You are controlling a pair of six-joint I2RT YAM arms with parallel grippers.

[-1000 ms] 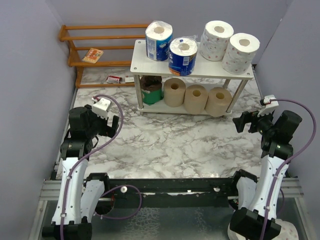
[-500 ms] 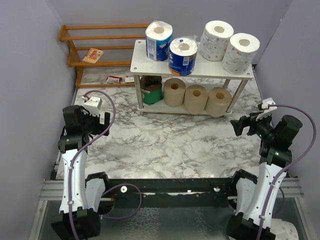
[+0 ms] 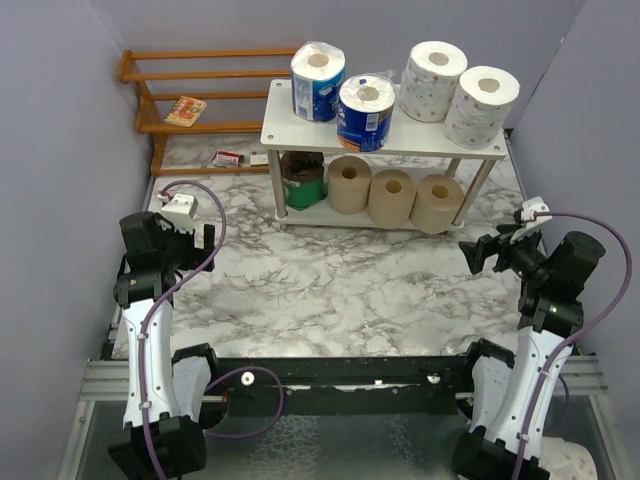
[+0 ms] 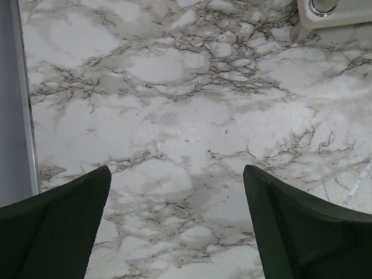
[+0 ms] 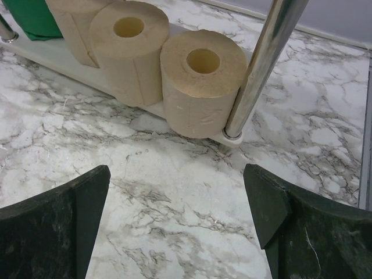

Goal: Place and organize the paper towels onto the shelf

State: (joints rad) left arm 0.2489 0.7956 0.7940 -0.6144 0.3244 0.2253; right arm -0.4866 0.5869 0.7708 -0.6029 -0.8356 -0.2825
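The paper towels [image 3: 390, 197] (8 rolls) are stacked on the shelf [image 3: 425, 142] at the far side. 2 blue-wrapped rolls [image 3: 365, 112] and 2 white rolls [image 3: 433, 80] are set on top; 3 tan rolls [image 5: 203, 87] and 1 green-banded roll [image 3: 303, 180] are set below. The left gripper [image 4: 177, 221] and right gripper [image 5: 177, 215] are spread wide and empty over the marble table [image 3: 340, 290].

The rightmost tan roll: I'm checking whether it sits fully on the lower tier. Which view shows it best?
Right wrist: the rightmost tan roll is close and whole, base included, beside the shelf leg. Top external shows it small, from above. Left wrist misses it.
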